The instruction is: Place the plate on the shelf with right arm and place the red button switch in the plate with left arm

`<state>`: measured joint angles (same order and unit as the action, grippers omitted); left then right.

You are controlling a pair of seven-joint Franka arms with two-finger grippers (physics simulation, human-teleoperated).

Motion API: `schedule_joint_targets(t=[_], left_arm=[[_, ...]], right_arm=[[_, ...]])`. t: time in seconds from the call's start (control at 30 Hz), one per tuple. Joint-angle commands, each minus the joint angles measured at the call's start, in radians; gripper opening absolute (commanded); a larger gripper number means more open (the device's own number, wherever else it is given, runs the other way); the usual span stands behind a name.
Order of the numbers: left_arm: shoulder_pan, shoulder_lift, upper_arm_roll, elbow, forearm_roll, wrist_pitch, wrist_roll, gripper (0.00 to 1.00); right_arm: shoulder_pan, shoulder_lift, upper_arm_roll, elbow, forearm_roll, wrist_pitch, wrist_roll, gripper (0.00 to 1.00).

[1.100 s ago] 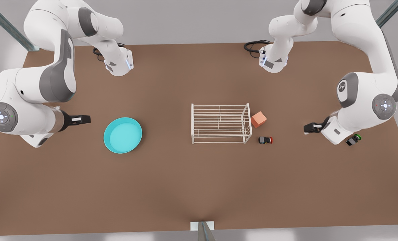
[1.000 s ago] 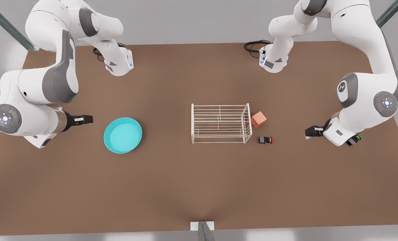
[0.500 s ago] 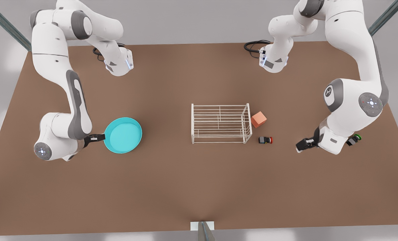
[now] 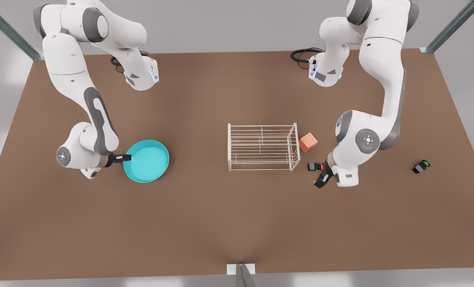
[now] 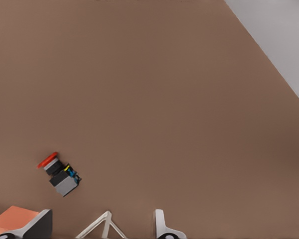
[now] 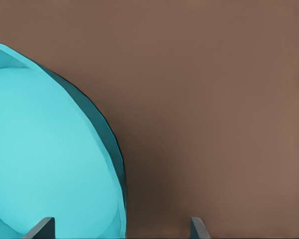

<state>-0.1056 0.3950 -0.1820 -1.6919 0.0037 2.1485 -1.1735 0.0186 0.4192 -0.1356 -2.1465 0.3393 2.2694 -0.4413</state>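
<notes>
Jaws of both grippers stand spread. Right gripper point(image 4: 122, 158) straddles the plate point(image 4: 147, 160) rim on the tabletop point(image 4: 237, 223); next it must close. Left gripper point(image 4: 321, 180) hovers beside the red button switch point(image 4: 315, 166), short of the shelf point(image 4: 263, 146).

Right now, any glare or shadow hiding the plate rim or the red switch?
Front view: even light, no glare, table darker at bottom centre. Right wrist view: plate casts a soft shadow beside its rim. Left wrist view: red button switch crisp, unobscured.
</notes>
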Motion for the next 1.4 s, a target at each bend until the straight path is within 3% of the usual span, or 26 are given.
schedule_joint_targets(t=[0.0,0.23,0.33,0.43,0.53,0.6,0.63,0.87,0.93,1.0,1.37], left_arm=[[0.000,-0.001,-0.001,-0.003,0.009,0.077,-0.703,1.00],[0.009,-0.091,0.002,-0.284,0.010,0.359,-0.692,1.00],[0.004,-0.067,0.001,-0.295,0.010,0.358,-0.689,1.00],[0.007,-0.068,0.004,-0.324,0.012,0.352,-0.689,1.00],[0.018,-0.097,0.012,-0.373,0.027,0.352,-0.687,1.00],[0.018,-0.087,0.013,-0.379,0.039,0.353,-0.690,1.00],[0.020,-0.082,0.013,-0.380,0.048,0.352,-0.690,1.00],[0.037,-0.078,0.015,-0.417,0.059,0.330,-0.692,1.00],[0.037,-0.068,0.015,-0.419,0.059,0.329,-0.692,1.00],[0.046,-0.039,0.015,-0.420,0.059,0.327,-0.690,1.00],[0.052,0.038,0.019,-0.422,0.071,0.315,-0.692,1.00]], right_arm=[[0.011,-0.020,-0.013,-0.038,0.044,0.277,-0.307,1.00],[0.061,-0.002,-0.013,-0.059,0.044,0.233,-0.154,1.00],[0.069,0.001,-0.012,-0.058,0.044,0.233,-0.136,1.00],[0.069,0.004,-0.005,-0.056,0.230,0.147,-0.163,1.00],[0.069,0.006,-0.005,-0.056,0.236,0.147,-0.174,0.98],[0.069,0.015,-0.005,-0.052,0.236,0.151,-0.172,0.57],[0.069,0.015,-0.004,-0.050,0.234,0.151,-0.175,0.47],[0.073,0.023,-0.004,-0.038,0.216,0.164,-0.197,0.36],[0.073,0.023,-0.004,-0.036,0.216,0.162,-0.197,0.22],[0.075,0.023,-0.004,-0.035,0.218,0.162,-0.197,0.17],[0.072,-0.120,-0.012,-0.032,0.225,0.001,-0.137,0.13]])
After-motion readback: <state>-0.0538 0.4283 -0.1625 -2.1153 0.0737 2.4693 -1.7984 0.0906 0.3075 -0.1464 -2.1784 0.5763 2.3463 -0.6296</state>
